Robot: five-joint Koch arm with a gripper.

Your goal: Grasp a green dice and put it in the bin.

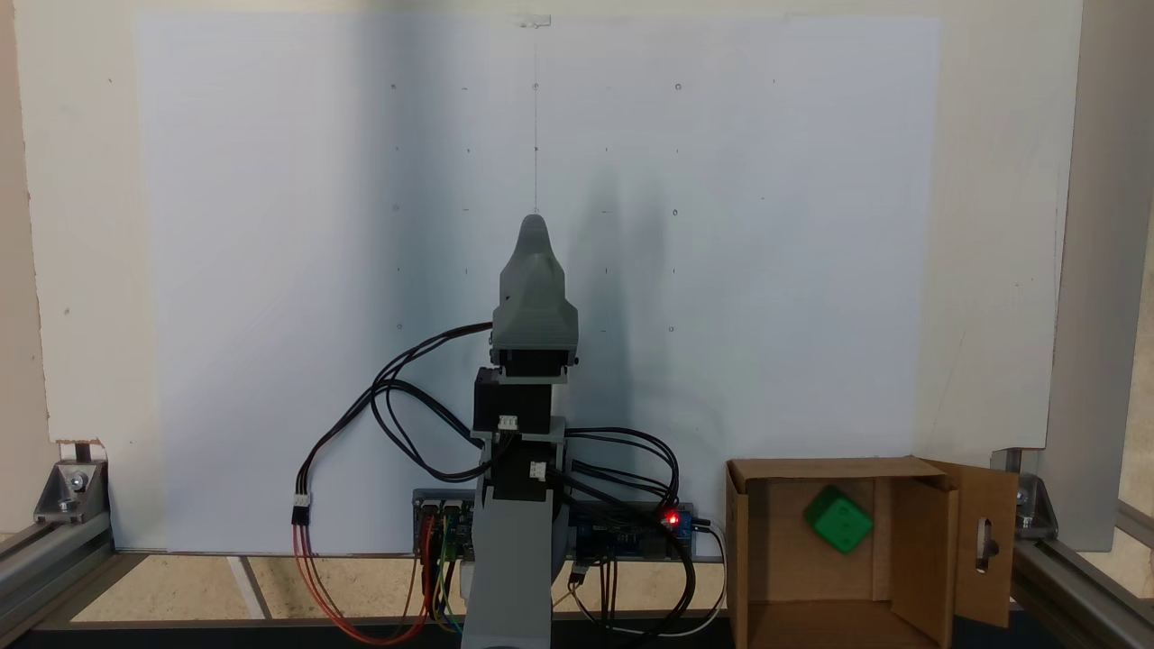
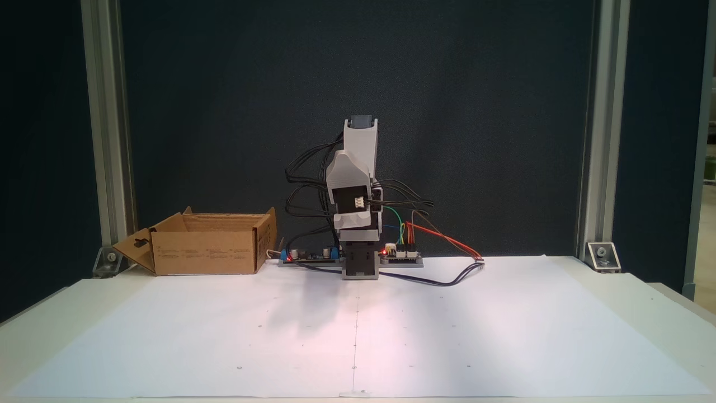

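One white paper sheet [image 2: 358, 330] covers the table, likely a clean pick zone. Bin [image 1: 811, 595], brown cardboard with a slotted flap, sits at the left far edge in a fixed view [image 2: 207, 246], beside the arm base. Arm [image 2: 358, 224] is folded upright at centre, parked. Gripper [image 1: 535, 230] is narrow, pointing up; jaws overlap, can't tell if apart. Green dice [image 1: 839, 520] lies tilted inside the bin, so task looks done.

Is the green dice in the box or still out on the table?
In. The overhead fixed view shows the dice lying on the floor of the open box.
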